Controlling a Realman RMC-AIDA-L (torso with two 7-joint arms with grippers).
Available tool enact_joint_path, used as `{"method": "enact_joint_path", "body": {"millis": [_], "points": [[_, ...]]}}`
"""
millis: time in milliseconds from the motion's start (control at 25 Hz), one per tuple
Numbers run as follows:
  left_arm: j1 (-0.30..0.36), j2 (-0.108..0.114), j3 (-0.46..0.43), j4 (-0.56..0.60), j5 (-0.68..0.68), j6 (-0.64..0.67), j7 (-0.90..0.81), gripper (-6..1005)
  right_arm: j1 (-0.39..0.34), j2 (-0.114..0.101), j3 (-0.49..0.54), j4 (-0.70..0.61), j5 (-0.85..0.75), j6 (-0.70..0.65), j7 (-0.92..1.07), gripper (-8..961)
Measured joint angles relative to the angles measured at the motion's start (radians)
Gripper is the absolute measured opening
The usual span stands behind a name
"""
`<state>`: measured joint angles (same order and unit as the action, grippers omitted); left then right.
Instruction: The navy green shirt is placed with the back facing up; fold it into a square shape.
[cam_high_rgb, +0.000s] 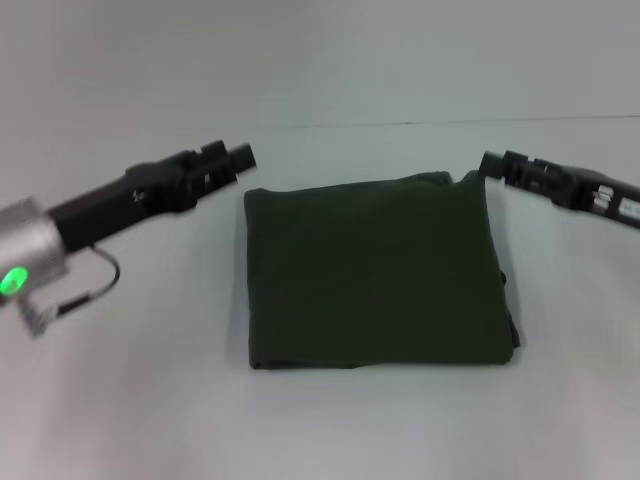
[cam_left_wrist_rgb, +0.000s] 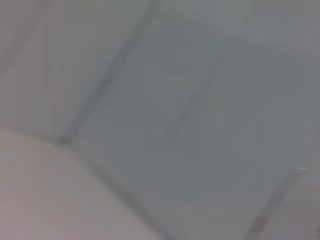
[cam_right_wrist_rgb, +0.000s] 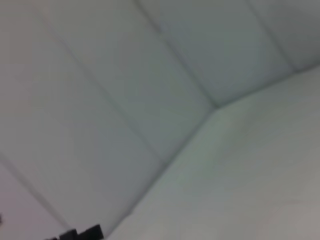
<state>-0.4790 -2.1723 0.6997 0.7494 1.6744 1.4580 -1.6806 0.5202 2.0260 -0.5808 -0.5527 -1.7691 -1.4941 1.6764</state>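
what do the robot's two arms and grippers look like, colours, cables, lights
The left arm has a silver-grey cylindrical segment with a glowing green light, a thin dark cable looping beneath it, then a black forearm ending in the blocky black left gripper. The right arm is black with small pale markings, ending in the black right gripper.

navy green shirt (cam_high_rgb: 375, 270), folded square, lying flat

Both wrist views blur to pale panels; the right arm (cam_high_rgb: 580, 190) runs off-frame.
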Motion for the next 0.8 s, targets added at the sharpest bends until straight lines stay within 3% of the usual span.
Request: {"method": "enact_joint_path", "body": {"millis": [120,320,560,600,800], "points": [[0.057,-0.002,-0.059,0.006,-0.009,0.309,0.076,536,-0.041,0.000,-0.011,-0.005,-0.013,-0.188,-0.187,841],[0.110,-0.002,-0.126,0.004,0.037,0.465,0.179,687,-0.071,0.001,-0.014,-0.005,-0.067,-0.306,-0.302,878],[0.155,-0.004,-0.141,0.001,0.171,0.514,0.272,907,-0.074,0.011,-0.020,-0.006,-0.187,-0.377,-0.361,923],[0.155,-0.004,-0.138,-0.001,0.240,0.510,0.289,910,-0.067,0.014,-0.022,-0.006,-0.212,-0.375,-0.357,930],[0.151,-0.004,-0.135,-0.011,0.336,0.497,0.294,923,-0.038,0.024,-0.025,0.006,-0.296,-0.354,-0.351,919]]}}
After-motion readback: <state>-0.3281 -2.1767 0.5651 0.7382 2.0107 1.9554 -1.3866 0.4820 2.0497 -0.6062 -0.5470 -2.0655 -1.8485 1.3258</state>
